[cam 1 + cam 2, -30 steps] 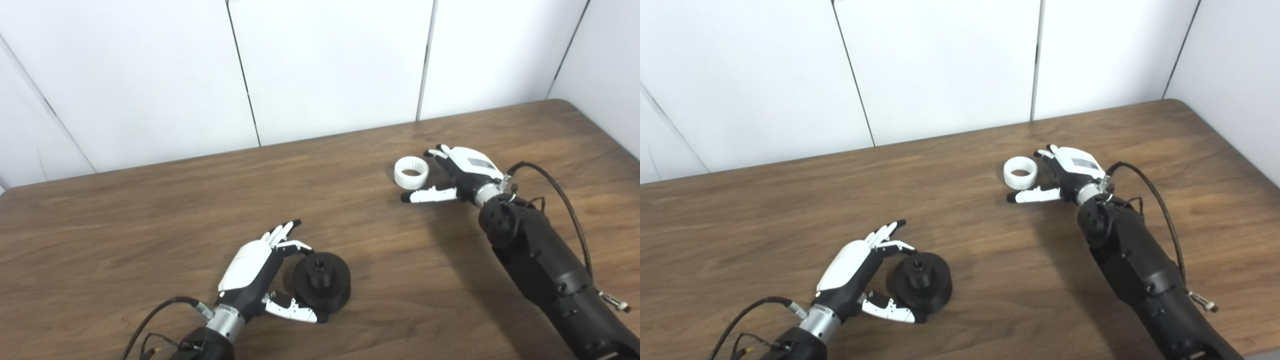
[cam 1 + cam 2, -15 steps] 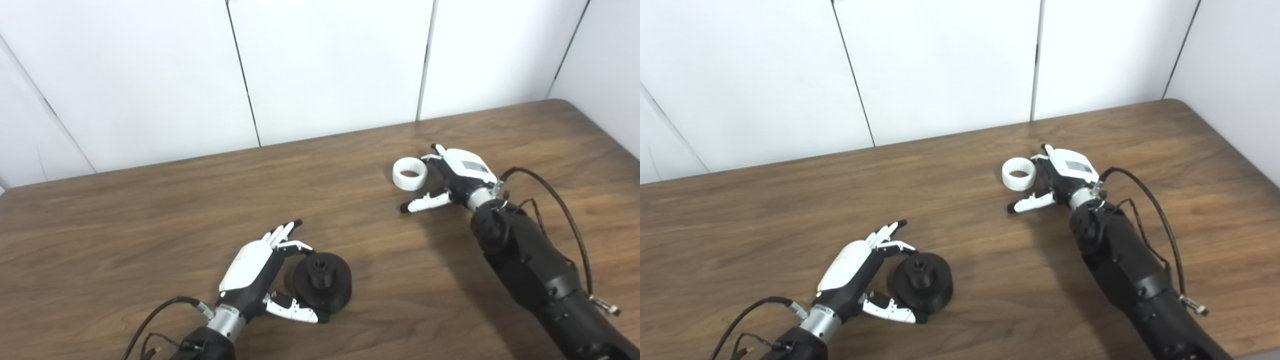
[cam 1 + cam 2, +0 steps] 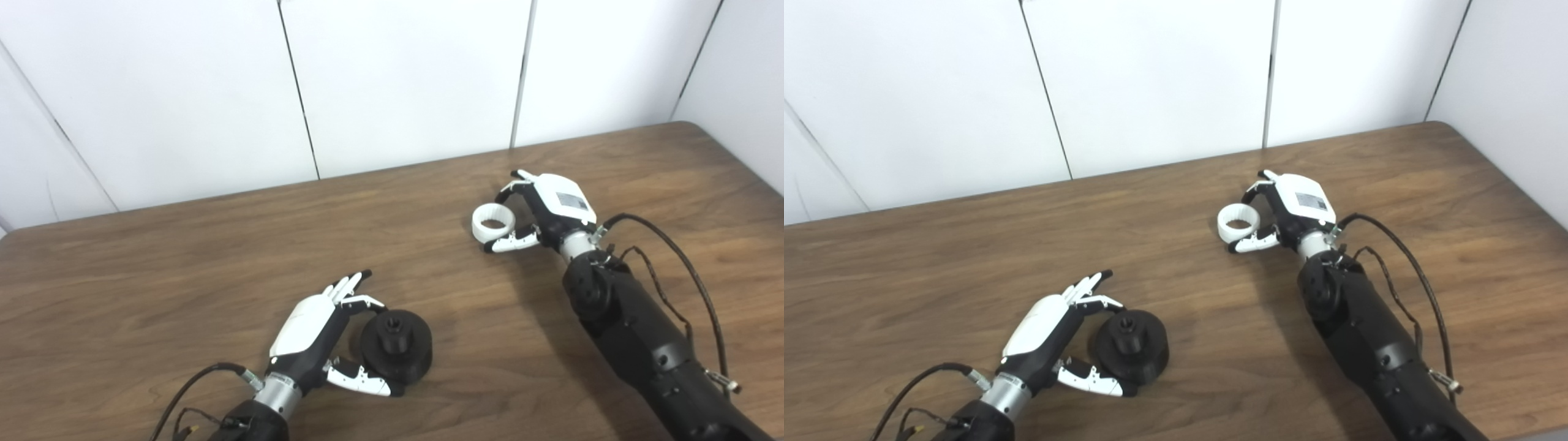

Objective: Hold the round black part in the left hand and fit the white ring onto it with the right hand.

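Observation:
The round black part [image 3: 395, 353] rests on the table near the front. My left hand [image 3: 318, 331] lies cupped against its left side. The thumb runs along its front, one curled finger touches its back, and the other fingers are straight and apart. The white ring [image 3: 493, 222] is at the middle right of the table. My right hand [image 3: 545, 211] has its thumb under the ring's near edge and its fingers curled over its far side, closing on it. I cannot tell whether the ring is off the table.
The brown wooden table [image 3: 184, 269] ends at white wall panels [image 3: 398, 79] behind. Its right edge runs well to the right of my right arm [image 3: 637, 331]. Cables hang from both wrists.
My right hand has moved left and begun to close its thumb and fingers around the white ring, and the ring has shifted a little left and nearer. My left hand and the black part have not moved.

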